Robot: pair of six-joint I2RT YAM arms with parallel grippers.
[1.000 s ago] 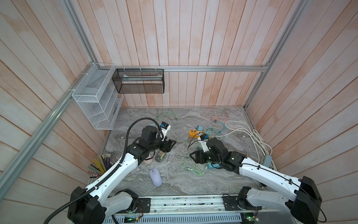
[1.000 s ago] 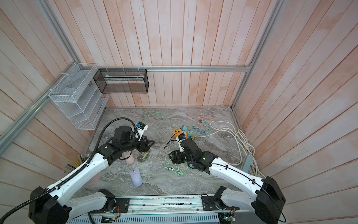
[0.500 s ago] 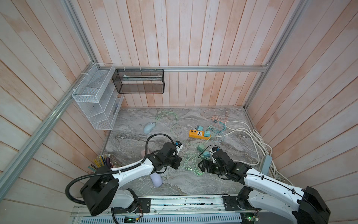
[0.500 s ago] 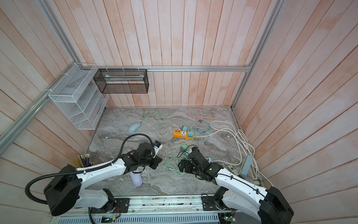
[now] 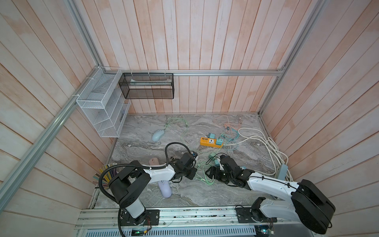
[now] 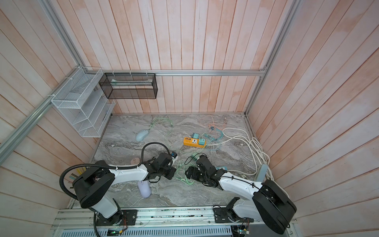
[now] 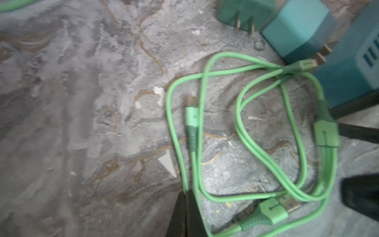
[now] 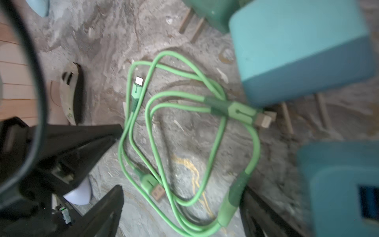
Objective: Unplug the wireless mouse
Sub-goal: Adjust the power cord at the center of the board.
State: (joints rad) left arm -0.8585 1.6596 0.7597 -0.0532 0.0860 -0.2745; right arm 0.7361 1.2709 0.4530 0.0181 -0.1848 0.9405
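In the left corner sits a bundle of coloured pencils (image 5: pixel 103 174), clear of my reach. Then come the mice. A pale blue mouse (image 5: pixel 158 135) lies far back with a green lead running up to its nose. A pink mouse (image 5: pixel 154 161) sits just behind my left forearm. The lavender mouse (image 5: pixel 165 190) lies flat near the front edge, its far end tucked under that forearm. I take the lavender one for the wireless mouse, though I cannot be sure; no lead that I can see reaches it.

My left gripper (image 7: pixel 186 198) hangs low over the marble table (image 7: pixel 61 123) with its jaws pressed together. One strand of the green cable (image 7: pixel 326 133) runs right up to the tips, and I cannot tell whether it is nipped or merely passes beneath.

The cable lies in a slack coil between my two grippers. Its USB plug (image 7: pixel 274 207) and small tips are bare, so I judge nothing ties it to a socket or a mouse.

My right gripper (image 8: pixel 182 187) faces the coil with jaws spread wide, a finger on each side of the loops, gripping nothing. That stance would suit a pick or a let-go.

Just beside it lie teal chargers (image 7: pixel 297 30), prongs exposed and so unpowered. Farther back is the orange power strip (image 5: pixel 211 142) with two more seated in it. White cords (image 5: pixel 266 147) trail along the right wall, out of the working patch.
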